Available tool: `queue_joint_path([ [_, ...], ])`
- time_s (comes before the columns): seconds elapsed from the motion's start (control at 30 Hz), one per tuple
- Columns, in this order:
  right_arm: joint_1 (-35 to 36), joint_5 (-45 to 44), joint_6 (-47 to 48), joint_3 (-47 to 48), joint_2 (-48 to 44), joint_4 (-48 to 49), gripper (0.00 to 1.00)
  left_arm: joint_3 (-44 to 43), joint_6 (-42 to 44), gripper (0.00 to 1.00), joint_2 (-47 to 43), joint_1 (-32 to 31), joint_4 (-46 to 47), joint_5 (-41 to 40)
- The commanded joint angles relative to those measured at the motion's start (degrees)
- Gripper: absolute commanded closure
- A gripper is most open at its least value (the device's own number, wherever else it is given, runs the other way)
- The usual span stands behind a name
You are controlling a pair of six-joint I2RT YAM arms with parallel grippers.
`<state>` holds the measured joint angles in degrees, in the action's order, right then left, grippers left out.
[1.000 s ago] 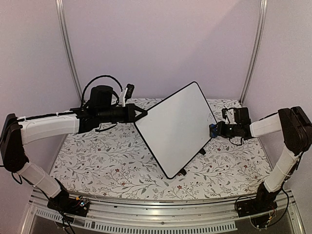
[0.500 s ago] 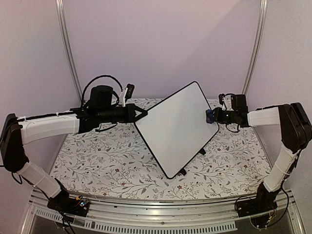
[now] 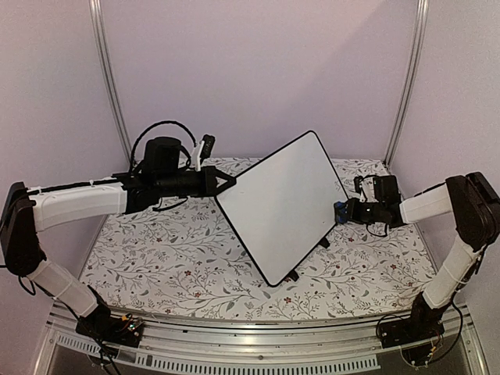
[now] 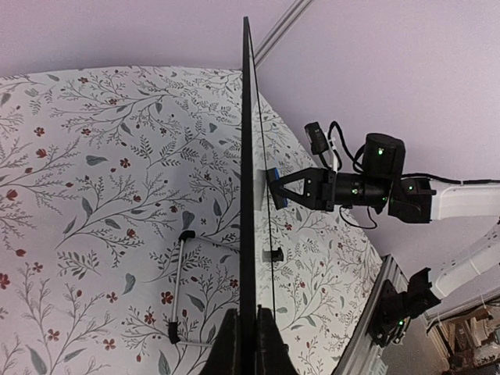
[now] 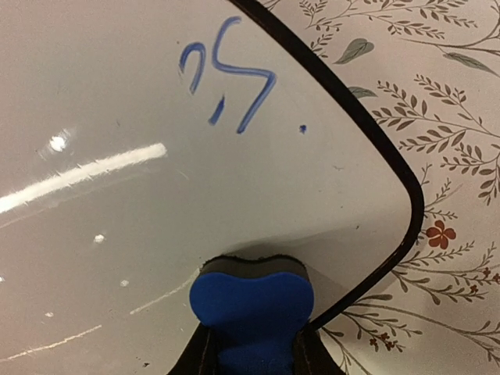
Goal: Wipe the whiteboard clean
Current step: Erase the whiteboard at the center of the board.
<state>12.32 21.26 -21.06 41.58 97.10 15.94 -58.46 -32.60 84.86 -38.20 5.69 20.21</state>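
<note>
The whiteboard [image 3: 281,205] stands tilted on one corner over the table, its white face looking blank in the top view. My left gripper [image 3: 227,186] is shut on its left corner; in the left wrist view the black rim [image 4: 248,156] runs edge-on between my left gripper [image 4: 247,314] jaws. My right gripper [image 3: 344,211] is shut on a blue eraser [image 3: 339,209], pressed against the board near its right corner. In the right wrist view the eraser [image 5: 251,301] touches the glossy whiteboard [image 5: 117,195], below a short blue marker scribble [image 5: 230,74].
A floral cloth [image 3: 172,258] covers the table. A thin metal wire stand [image 4: 180,289] lies on it under the board. Small black feet [image 3: 293,275] stick out at the board's lower edge. Aluminium posts [image 3: 109,78] rise at the back corners.
My right gripper slid the eraser up along the board's right edge, then back down to near where it began. The left arm and the board stayed still.
</note>
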Motion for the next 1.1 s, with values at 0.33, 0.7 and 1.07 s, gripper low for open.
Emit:
queue_joint_path([
  [0.33,-1.83,0.92,-1.44,18.07,6.76,-7.59,0.85,0.07,4.60,1.00,-1.55,-2.11,0.81,4.48],
  [0.7,-1.82,0.61,-1.71,6.23,5.86,-3.62,0.85,0.07,4.48,1.00,-1.80,-2.10,0.90,4.56],
  [1.07,-1.85,3.23,-2.95,7.94,6.62,-2.19,0.85,0.10,4.48,1.00,-1.48,-2.15,0.98,4.66],
])
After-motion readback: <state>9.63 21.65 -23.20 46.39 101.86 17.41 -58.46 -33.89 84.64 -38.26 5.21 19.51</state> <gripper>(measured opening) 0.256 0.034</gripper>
